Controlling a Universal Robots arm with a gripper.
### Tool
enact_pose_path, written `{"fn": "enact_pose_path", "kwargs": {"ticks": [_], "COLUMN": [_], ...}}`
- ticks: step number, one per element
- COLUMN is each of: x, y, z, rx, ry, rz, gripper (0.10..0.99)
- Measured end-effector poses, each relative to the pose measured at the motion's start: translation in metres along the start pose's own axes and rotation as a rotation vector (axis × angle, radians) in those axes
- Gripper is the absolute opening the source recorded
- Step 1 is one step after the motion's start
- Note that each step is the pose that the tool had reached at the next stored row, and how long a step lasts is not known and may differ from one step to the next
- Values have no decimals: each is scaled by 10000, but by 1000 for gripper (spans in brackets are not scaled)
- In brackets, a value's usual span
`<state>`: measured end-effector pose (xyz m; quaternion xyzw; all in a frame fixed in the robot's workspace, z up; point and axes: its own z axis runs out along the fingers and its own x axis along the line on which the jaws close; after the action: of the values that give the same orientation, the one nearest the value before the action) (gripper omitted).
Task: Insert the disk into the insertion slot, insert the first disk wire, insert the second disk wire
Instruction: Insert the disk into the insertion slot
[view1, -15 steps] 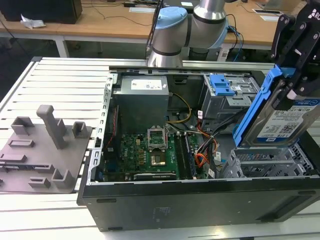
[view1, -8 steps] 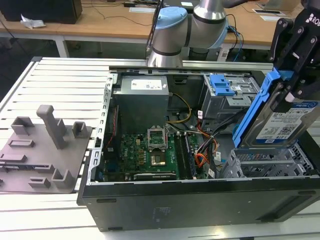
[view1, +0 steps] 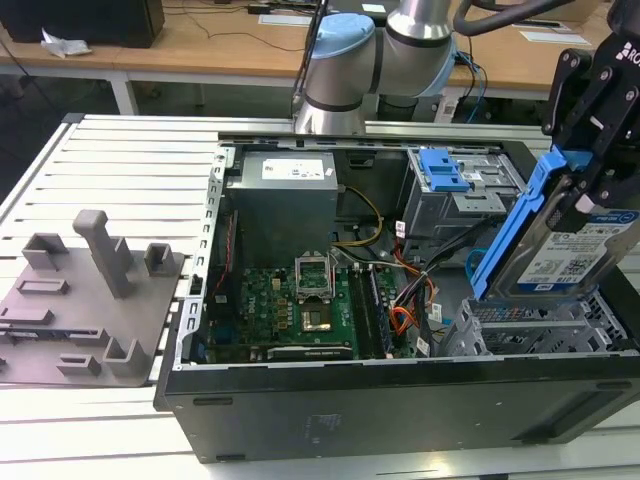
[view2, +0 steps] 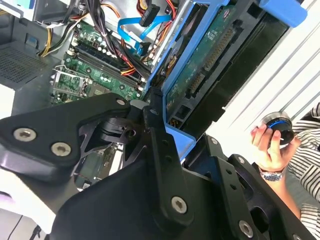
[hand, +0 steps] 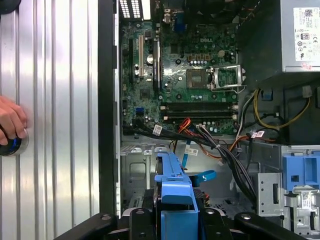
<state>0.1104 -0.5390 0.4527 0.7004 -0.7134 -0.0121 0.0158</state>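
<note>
Looks like we're on step one here, the disk going in, with neither wire plugged yet as far as I can tell. In the exterior view the gripper (view1: 588, 195) has its jaws clamped on the top end of the disk (view1: 558, 255). The blue-framed drive hangs tilted, its low end just at the top of the insertion slot (view1: 520, 325), at the exterior view's right of the open PC case (view1: 400, 400). So it's not seated. My guess is that getting it home calls for squaring the carrier up with the cage walls, since the fit looks snug, and keeping clear of the loose cables (hand: 220, 150) bunched beside it. The exterior view is the one that gives you the tilt and the cage together, plus the grey fixture (view1: 90, 290) sitting on the tabletop (view1: 120, 160). The second wrist view gives the drive's green circuit-board underside (view2: 205, 55) and a person's hand (view2: 270, 145) holding a round knob. The first wrist view looks down the carrier's blue edge at the motherboard (hand: 185, 75).
</note>
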Motion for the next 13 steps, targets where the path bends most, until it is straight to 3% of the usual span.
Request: {"fn": "enact_pose_path", "kwargs": {"ticks": [13], "x": [36], "y": [-38], "z": [132], "rx": [1], "ry": [20], "rz": [-1], "gripper": [365]}}
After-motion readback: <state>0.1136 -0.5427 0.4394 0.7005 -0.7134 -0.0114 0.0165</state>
